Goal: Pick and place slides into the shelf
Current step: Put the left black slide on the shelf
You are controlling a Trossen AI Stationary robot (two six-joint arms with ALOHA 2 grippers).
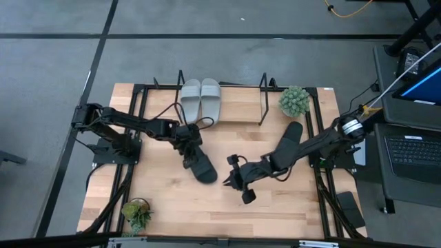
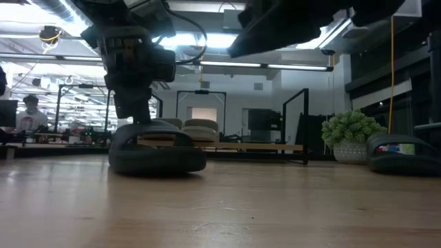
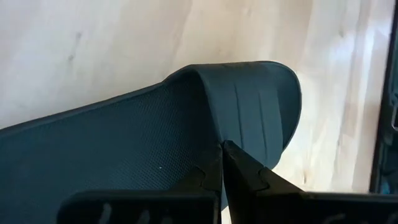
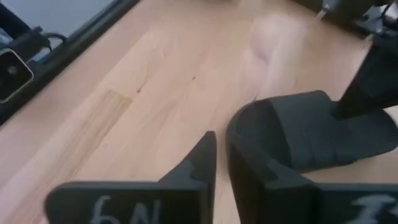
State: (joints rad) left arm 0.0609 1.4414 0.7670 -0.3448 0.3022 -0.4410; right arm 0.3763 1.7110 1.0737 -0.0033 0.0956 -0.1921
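Here, textured black slide (image 3: 143,143), wooden table (image 1: 275,207)

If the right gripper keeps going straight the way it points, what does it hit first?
Most likely the bare wooden table, just beside the black slide sandal ahead of the right gripper; the left gripper is clamped on that sandal. Depth is uncertain.
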